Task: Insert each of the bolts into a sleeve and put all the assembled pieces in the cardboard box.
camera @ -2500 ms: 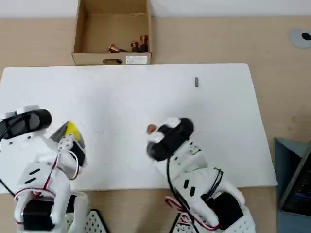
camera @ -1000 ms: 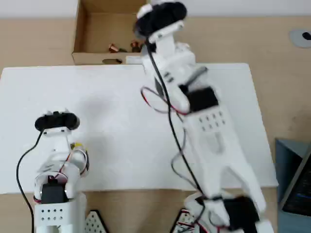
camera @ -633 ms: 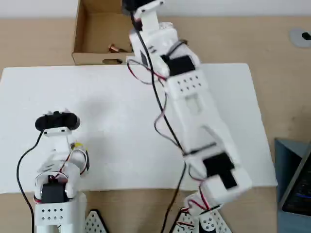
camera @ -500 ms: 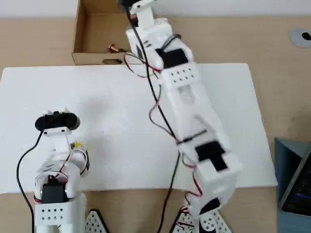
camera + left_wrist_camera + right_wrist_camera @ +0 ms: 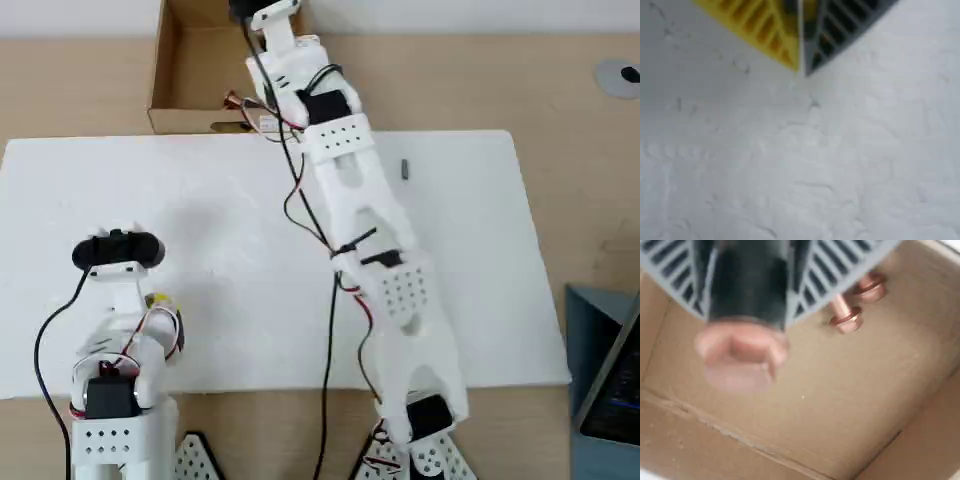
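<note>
A black sleeve (image 5: 747,285) with a copper bolt (image 5: 742,355) sticking out of its lower end hangs over the inside of the box (image 5: 855,405). It is pinched between the grey ribbed fingers of the right gripper (image 5: 747,295), clear of the cardboard floor. Beyond it, more copper pieces (image 5: 852,310) lie together on the box floor near one wall.

From above, the right arm (image 5: 350,190) stretches the whole way across the white mat (image 5: 200,200), its far end over the box at the back of the table (image 5: 580,150). A small grey piece lies on the mat just beside that arm.

The left arm (image 5: 118,300) sits folded at the near left corner. The left gripper (image 5: 801,62) points down close over bare mat, its yellow and grey fingers pressed together at the tips with nothing between them.
</note>
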`<state>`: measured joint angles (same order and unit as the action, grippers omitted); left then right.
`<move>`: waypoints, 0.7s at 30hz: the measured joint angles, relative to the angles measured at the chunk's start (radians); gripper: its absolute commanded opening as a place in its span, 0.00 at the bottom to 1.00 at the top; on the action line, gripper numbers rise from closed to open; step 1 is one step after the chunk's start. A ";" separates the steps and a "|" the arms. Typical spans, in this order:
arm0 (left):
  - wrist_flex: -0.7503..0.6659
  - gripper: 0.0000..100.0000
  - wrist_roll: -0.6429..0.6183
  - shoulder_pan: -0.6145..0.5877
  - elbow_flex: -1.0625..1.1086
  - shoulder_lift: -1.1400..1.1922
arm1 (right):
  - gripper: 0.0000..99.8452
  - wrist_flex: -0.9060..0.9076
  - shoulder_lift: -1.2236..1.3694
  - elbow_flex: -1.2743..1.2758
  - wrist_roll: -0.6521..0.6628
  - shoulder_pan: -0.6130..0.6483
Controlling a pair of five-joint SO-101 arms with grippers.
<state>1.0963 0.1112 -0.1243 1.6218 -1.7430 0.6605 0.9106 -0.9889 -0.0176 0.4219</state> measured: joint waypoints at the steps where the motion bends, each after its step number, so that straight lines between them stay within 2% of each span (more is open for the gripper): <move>1: 0.000 0.00 0.000 0.000 0.000 0.000 | 0.01 0.000 0.032 -0.035 0.021 0.000; 10: 0.000 0.00 0.000 0.000 0.000 0.000 | 0.02 0.054 0.161 -0.199 0.161 0.000; 15: 0.000 0.00 0.000 0.000 0.000 0.000 | 0.15 0.072 0.178 -0.201 0.170 0.000; 21: 0.000 0.00 0.000 0.000 0.000 0.000 | 0.16 0.072 0.175 -0.213 0.170 0.000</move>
<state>1.0963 0.1112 -0.1243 1.6218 -1.7430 0.7327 1.0856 -1.2022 0.1527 0.4219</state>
